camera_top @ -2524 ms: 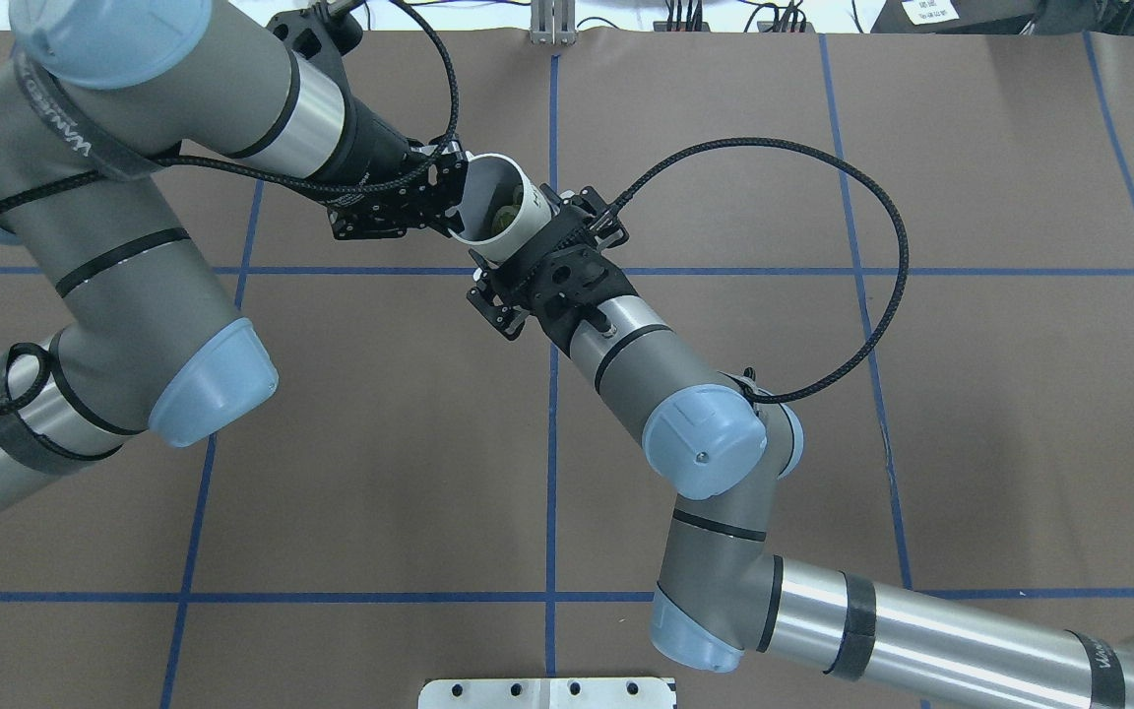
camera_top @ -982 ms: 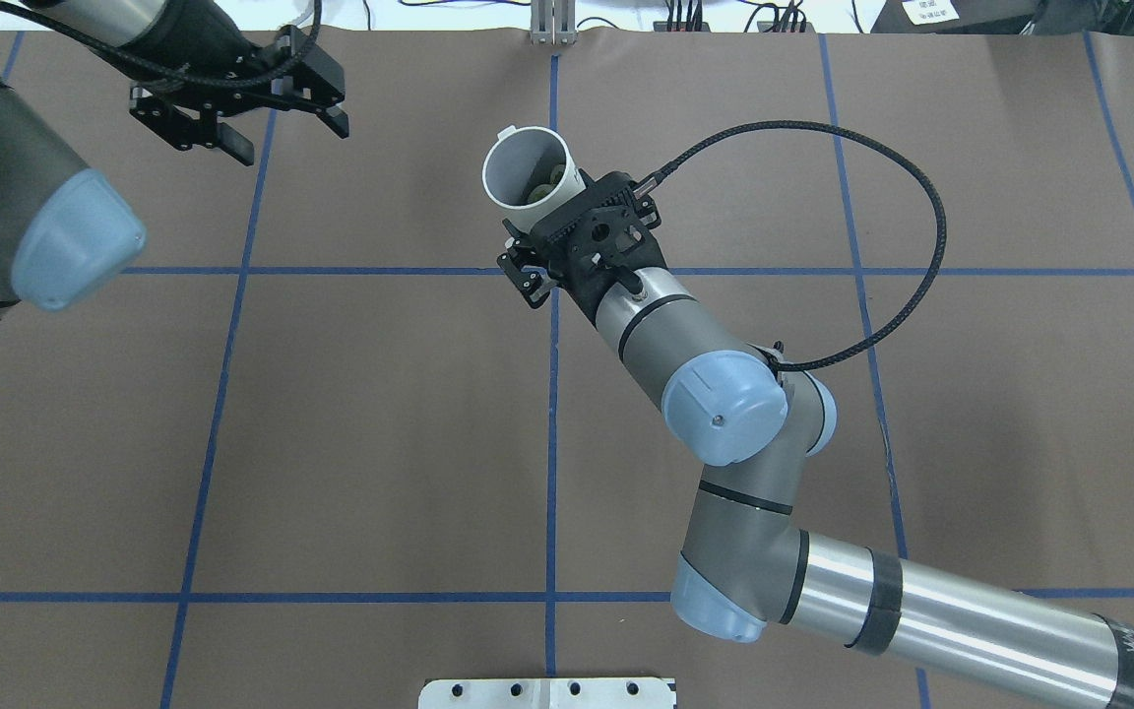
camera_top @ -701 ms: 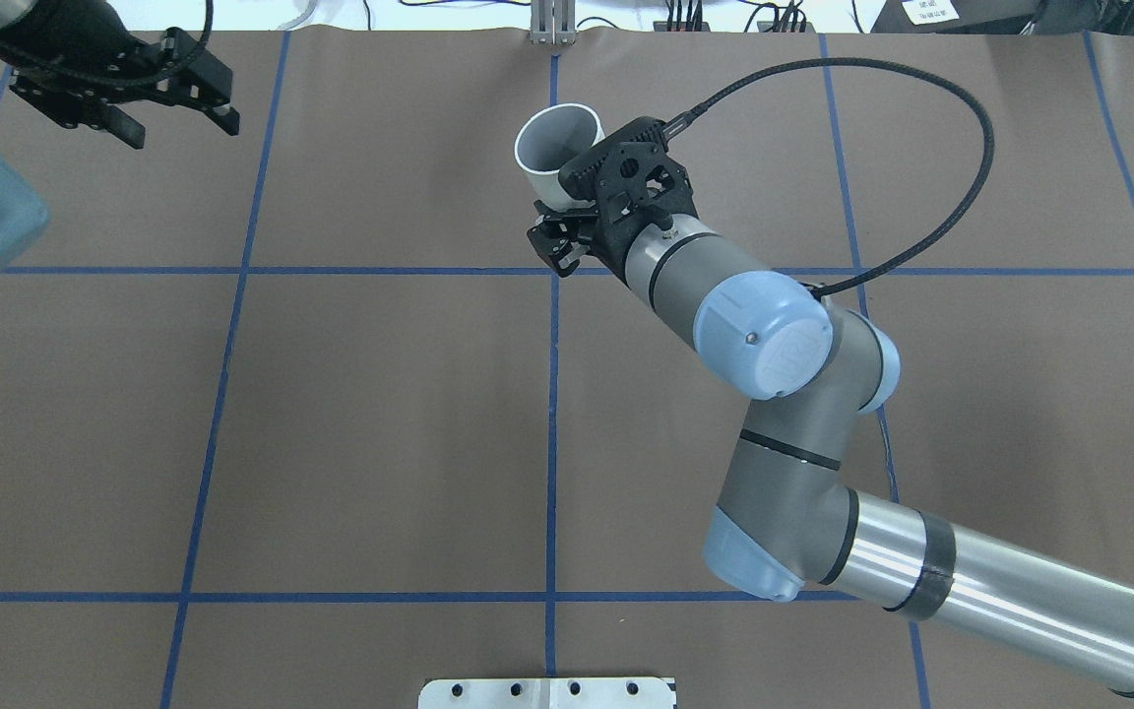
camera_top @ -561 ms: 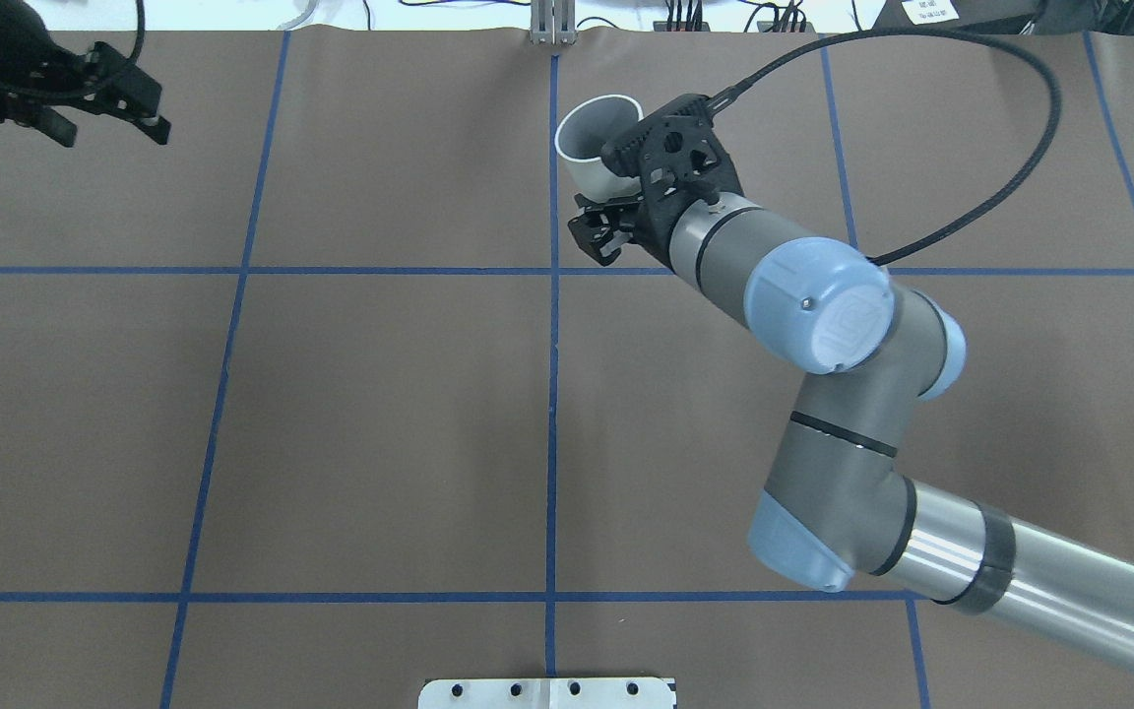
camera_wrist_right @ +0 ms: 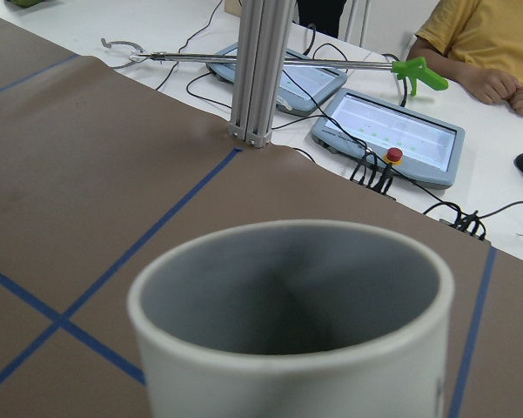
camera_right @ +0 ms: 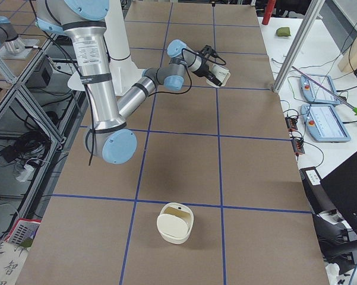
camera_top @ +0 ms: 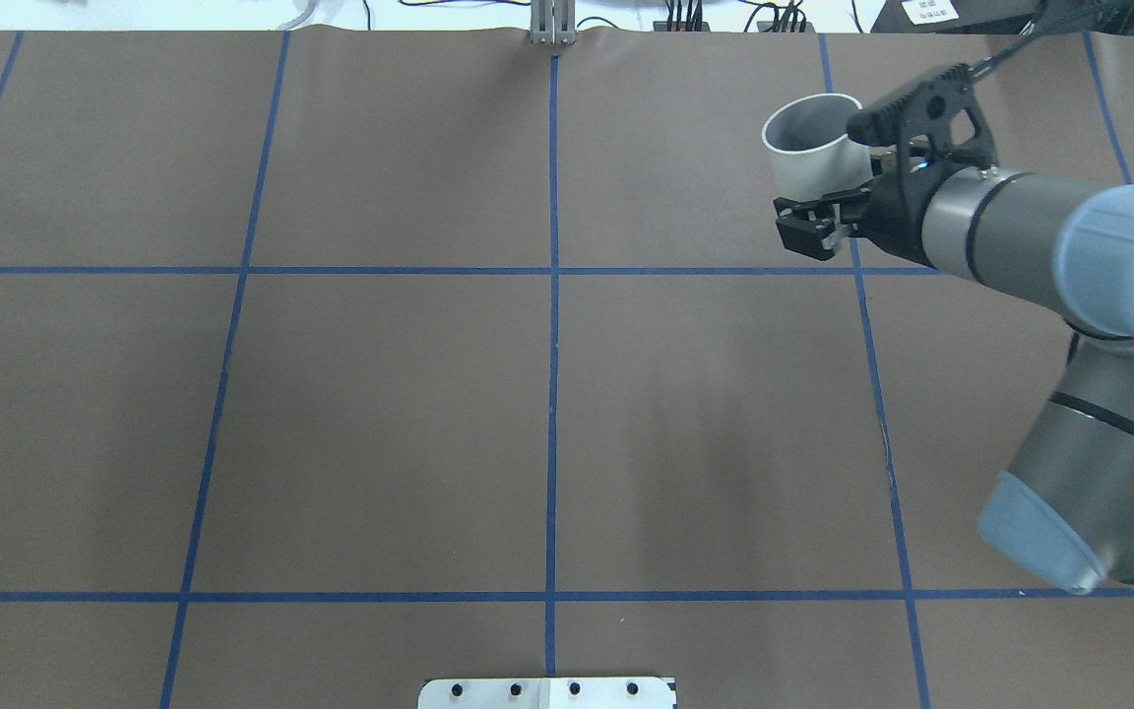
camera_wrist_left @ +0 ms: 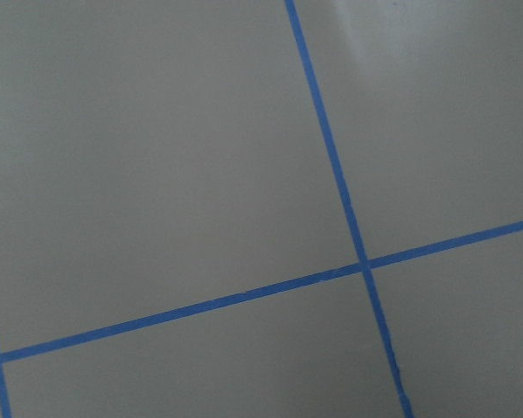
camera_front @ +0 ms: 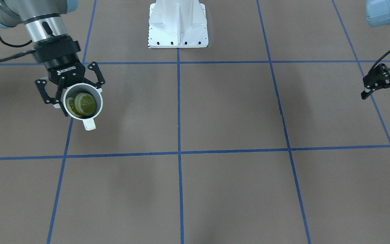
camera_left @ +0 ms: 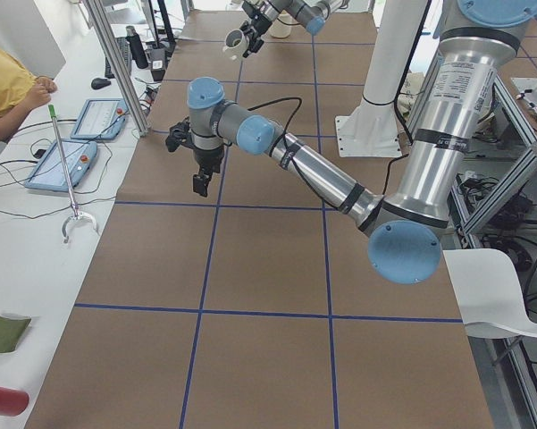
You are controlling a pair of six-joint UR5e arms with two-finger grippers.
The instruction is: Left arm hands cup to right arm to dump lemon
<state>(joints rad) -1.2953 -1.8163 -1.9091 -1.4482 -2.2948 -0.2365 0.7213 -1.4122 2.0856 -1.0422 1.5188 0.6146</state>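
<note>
Now holding: your right gripper (camera_front: 74,93) pinches the cup (camera_top: 808,162) by its wall, one finger on each side, reaching in from the near side.
Cup place: it hangs lifted above the table (camera_top: 380,414), in the far right part, touching nothing but the fingers.
Cup axis: the long axis stands about upright, and I judge the mouth leans a little to the far side. The handle (camera_front: 89,124) points far, away from the claw.
Lemon: the lemon slices (camera_front: 85,103) lie deep inside and lean on the inner wall. The front view looks straight into the mouth, so they are not yet out.
Left gripper: your left gripper (camera_front: 383,98) is at the far left, well apart from the cup. Its fingers are spread and nothing is between them.
Nearer arm: only the right one matters now, because it alone has the cup.
Step in hand: the hand-over looks finished and the dump is not yet done.
What the move turns on: the mouth is up and the claw is on the near side, so you should roll the right wrist until the mouth goes below the base.
Possible target: a cream tub (camera_right: 175,222) stands on the table farther right, well apart from the cup. I cannot tell if the lemon belongs there.
Risk: the smooth wall is held only from the sides, so the cup may slip when it turns.
</note>
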